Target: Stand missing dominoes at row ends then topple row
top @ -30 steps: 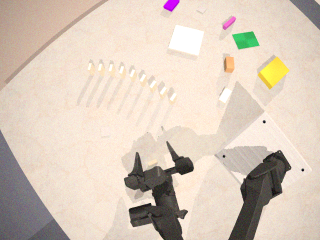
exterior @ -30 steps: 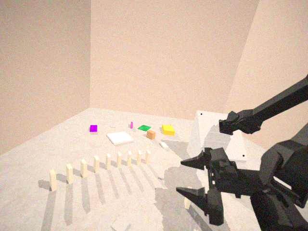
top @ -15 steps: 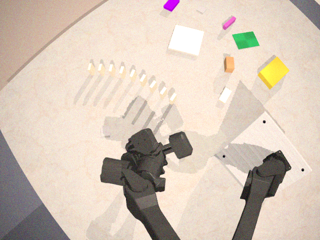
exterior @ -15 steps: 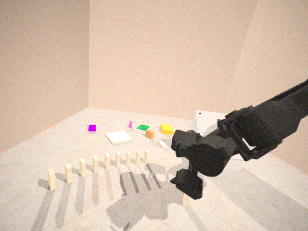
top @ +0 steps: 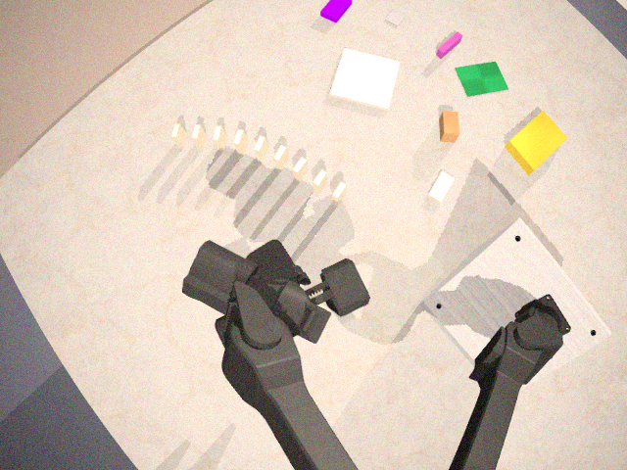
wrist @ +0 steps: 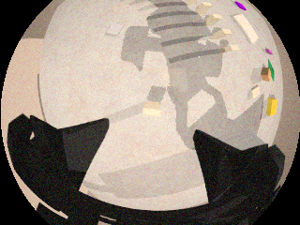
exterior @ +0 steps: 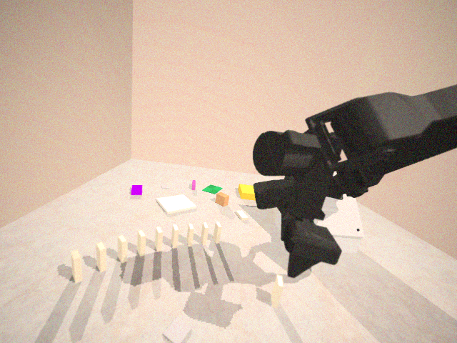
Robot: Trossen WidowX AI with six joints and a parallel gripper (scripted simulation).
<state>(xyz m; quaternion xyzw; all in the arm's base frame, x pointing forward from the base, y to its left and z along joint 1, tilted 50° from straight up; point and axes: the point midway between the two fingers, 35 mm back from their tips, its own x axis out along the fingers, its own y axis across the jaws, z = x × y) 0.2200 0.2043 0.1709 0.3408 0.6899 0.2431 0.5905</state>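
Several cream dominoes stand in a slightly curved row; its near-end domino (top: 338, 191) (exterior: 218, 232) (wrist: 232, 48) and far-end domino (top: 177, 132) (exterior: 76, 266) are upright. A separate domino (exterior: 276, 292) (wrist: 152, 109) stands upright, well apart from the row; the arm hides it in the top view. Another domino (top: 441, 186) (exterior: 241, 214) (wrist: 254, 91) lies flat, to the right of the row in the top view. My gripper (wrist: 152, 128) is open and empty, above the separate domino and clear of it. Its fingertips are hidden in the top view.
A white slab (top: 365, 78) (exterior: 176, 204), orange block (top: 449, 126) (exterior: 222, 199), yellow block (top: 536, 141) and green patch (top: 481, 78) lie beyond the row. Purple (top: 335, 9) and pink (top: 449, 44) blocks lie farther. A dark arm part (top: 536, 331) is over a white plate (top: 506, 258).
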